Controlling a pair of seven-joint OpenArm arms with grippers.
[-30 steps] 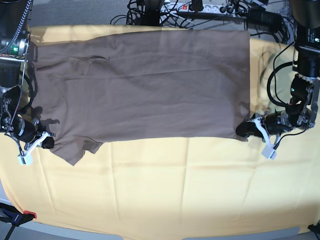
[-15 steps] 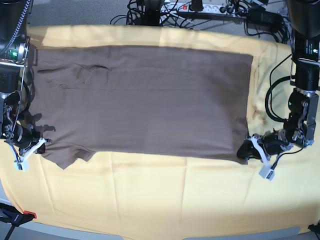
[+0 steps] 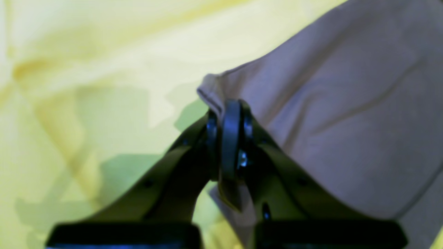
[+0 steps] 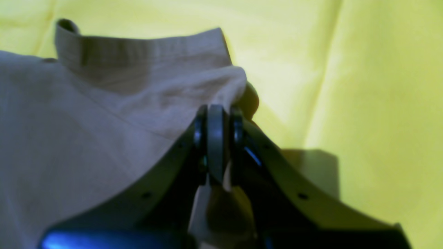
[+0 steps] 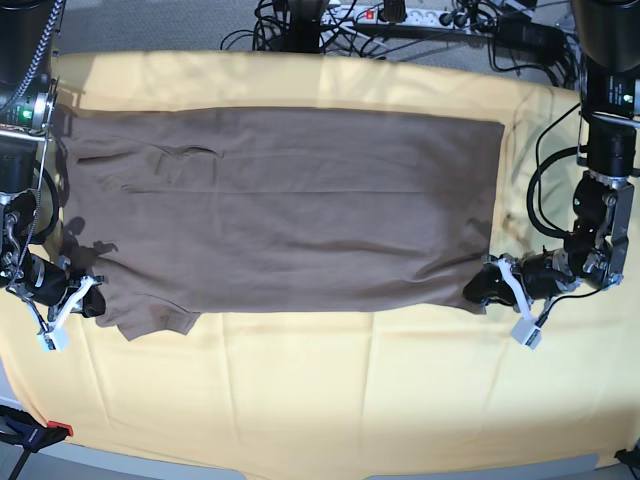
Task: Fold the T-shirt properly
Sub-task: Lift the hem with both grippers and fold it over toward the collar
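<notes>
The base view looks straight down on the whole worktop (image 5: 320, 400). Each wrist view peers closely along its own claw at one near T-shirt (image 5: 290, 220) corner, which the base view shares.

There is one brown T-shirt (image 5: 280, 210), one big yellow cloth (image 5: 330, 390) under it, two robot arms, and two grippers, one left (image 5: 487, 288) and one right (image 5: 88, 300).

The T-shirt (image 5: 290, 210) is a plain grey-brown all over, with no print. Near the left gripper (image 5: 483, 289) it looks paler and slightly mauve in the left wrist view. The cloth (image 5: 320, 390) beneath it, covering the tabletop, is plain yellow, bright beside the right gripper (image 5: 92, 303) and washed to pale lemon beyond the left jaws. Both grippers are black, each carrying a small white piece. Black cables (image 5: 420, 20) lie on grey floor.
</notes>
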